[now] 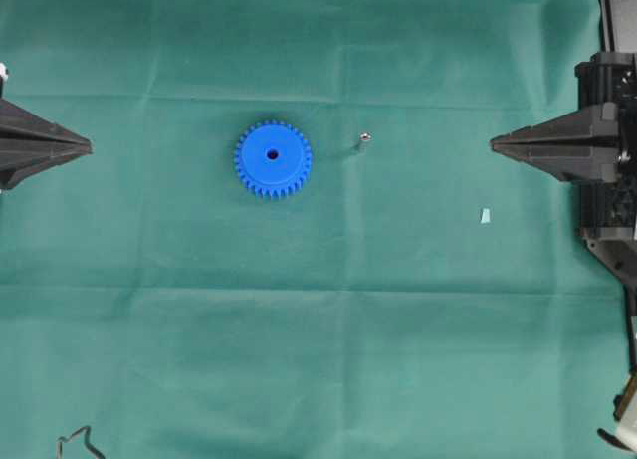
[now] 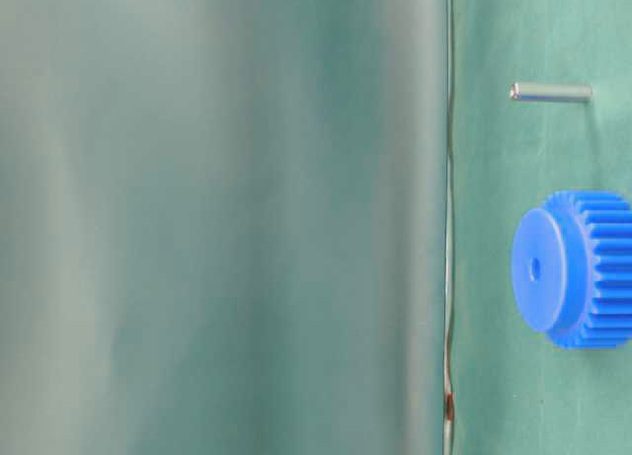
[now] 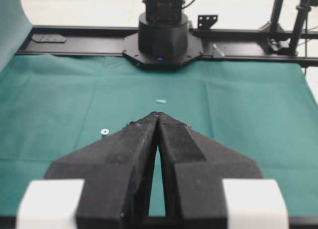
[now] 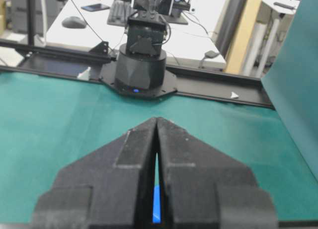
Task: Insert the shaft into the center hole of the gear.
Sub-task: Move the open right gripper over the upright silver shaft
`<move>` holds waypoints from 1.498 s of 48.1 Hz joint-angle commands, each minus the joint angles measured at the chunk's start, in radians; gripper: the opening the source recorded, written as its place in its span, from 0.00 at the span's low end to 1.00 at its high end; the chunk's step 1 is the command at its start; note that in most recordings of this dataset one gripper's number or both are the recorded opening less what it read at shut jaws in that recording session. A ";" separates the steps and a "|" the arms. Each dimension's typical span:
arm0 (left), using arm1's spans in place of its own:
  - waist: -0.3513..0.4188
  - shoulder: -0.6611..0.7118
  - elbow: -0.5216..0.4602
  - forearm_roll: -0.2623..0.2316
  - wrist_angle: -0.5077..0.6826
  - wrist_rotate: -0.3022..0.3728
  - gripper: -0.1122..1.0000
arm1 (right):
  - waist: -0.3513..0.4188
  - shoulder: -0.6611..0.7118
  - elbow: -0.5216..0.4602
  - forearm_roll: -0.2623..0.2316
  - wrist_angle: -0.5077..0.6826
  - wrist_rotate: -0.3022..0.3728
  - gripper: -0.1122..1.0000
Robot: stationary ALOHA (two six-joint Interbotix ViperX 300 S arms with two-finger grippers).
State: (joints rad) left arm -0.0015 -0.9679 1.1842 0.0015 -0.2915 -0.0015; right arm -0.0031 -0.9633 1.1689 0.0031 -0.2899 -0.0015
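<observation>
The left gripper (image 1: pixel 88 146) has its two black fingers (image 3: pixel 136 144) pressed together at the tips, with nothing between them. It points inward from the left edge of the overhead view and is well apart from the parts. The right gripper (image 1: pixel 495 141) is the same: its fingers (image 4: pixel 139 139) meet at the tips and hold nothing, and it points inward from the right edge.

Between the two grippers, on the green cloth (image 1: pixel 318 359), lies the blue gear (image 1: pixel 273 158). It lies flat with the raised hub upward, and the center hole (image 1: pixel 273 154) is visible as a small dark dot in the middle. The gear is nearer to the left gripper. In the right wrist view only a thin blue strip of it appears through the narrow slit lower down between the fingers.

The shaft (image 1: pixel 364 138) stands upright on the cloth to the right of the gear, near it but not touching, with its shiny end toward the overhead camera. In the table-level view the shaft (image 2: pixel 551 92) and the gear (image 2: pixel 578 269) are clearly separate.

A small pale blue scrap (image 1: pixel 486 216) lies on the cloth closer to the right gripper.
</observation>
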 commanded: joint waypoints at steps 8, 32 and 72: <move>-0.005 0.005 -0.049 0.017 0.081 -0.006 0.10 | -0.020 0.006 -0.035 -0.002 0.051 -0.006 0.12; -0.005 0.005 -0.049 0.017 0.080 -0.005 0.10 | -0.130 0.186 -0.057 0.018 -0.021 -0.002 0.18; -0.005 0.006 -0.048 0.017 0.086 -0.006 0.10 | -0.207 0.795 -0.135 0.097 -0.212 -0.002 0.88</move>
State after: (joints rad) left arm -0.0046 -0.9679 1.1612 0.0153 -0.2010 -0.0077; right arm -0.2071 -0.1963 1.0584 0.0905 -0.4847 -0.0046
